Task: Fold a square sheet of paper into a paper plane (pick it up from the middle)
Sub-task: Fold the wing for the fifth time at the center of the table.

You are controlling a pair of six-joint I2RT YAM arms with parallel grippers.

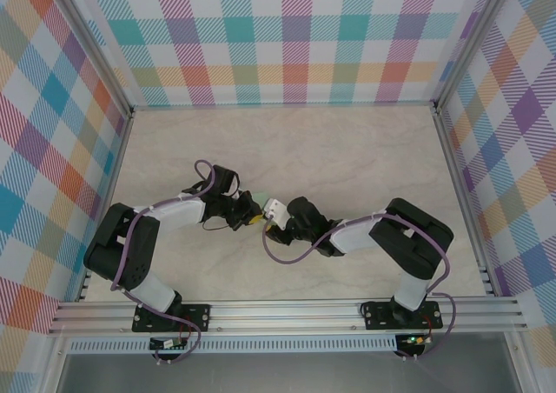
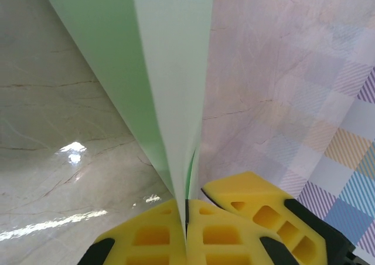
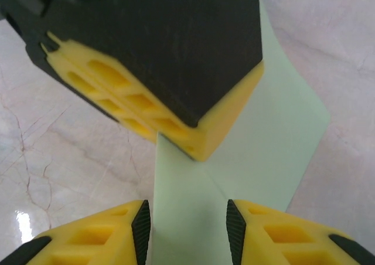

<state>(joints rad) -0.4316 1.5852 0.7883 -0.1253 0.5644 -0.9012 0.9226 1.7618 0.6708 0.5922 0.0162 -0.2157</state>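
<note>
- Note the left fingers: pressed fully together on the paper plane, above the middle of the marbled worktop.
- Its long axis runs straight away from those fingers; the layers are thin, smooth, pale mint and sharply creased.
- The right fingers stand parted, straddling its edge.
</note>
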